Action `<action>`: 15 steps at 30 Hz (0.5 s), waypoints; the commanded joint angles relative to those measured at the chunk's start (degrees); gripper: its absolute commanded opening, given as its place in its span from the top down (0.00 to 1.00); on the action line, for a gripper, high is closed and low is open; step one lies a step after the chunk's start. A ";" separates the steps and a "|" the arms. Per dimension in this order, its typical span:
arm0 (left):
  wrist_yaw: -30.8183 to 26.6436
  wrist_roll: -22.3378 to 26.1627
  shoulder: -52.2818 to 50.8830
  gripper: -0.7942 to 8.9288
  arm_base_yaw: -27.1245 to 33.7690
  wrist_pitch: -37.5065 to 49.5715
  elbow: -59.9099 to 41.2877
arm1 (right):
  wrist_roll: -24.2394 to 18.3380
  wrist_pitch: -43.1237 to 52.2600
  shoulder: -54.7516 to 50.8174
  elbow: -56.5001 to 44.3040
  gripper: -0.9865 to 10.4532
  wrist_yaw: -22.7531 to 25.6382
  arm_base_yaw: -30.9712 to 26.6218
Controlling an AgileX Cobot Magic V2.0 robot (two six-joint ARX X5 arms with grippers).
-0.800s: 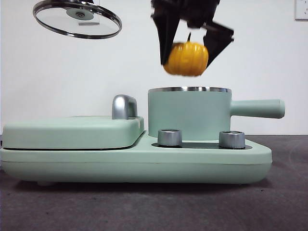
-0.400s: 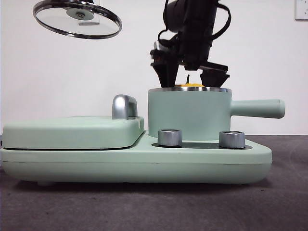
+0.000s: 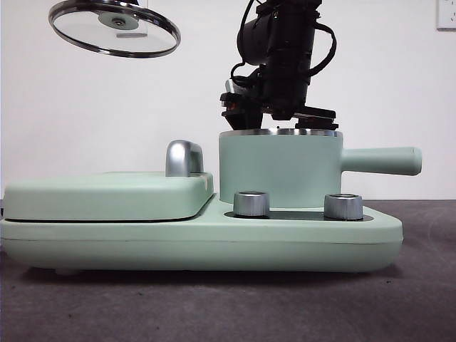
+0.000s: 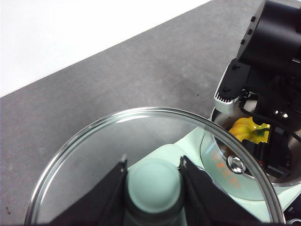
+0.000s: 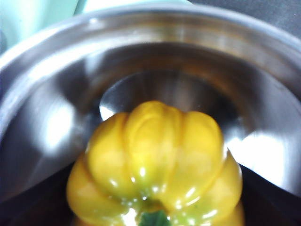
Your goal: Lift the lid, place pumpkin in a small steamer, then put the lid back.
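Yellow pumpkin (image 5: 155, 165) deep inside small steamer (image 3: 280, 167), my right gripper (image 3: 279, 117) gripping it. Let go gently. Left gripper (image 4: 153, 176) pinches lid (image 3: 114, 27) knob, high beside steamer.

1 lid (image 3: 114, 28), 1 pumpkin (image 5: 155, 165), 1 steamer (image 3: 279, 167), 2 steel knobs (image 3: 251, 204), 1 flat cover (image 3: 107, 194).

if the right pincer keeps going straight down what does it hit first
Most likely the steel floor of the small steamer: the right pincer is already inside its rim with the pumpkin, though remaining depth is unclear.
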 commanded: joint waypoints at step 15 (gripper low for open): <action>0.17 -0.07 0.94 0.90 -0.11 1.55 1.40 | 1.64 -4.81 1.20 8.72 0.47 1.77 0.68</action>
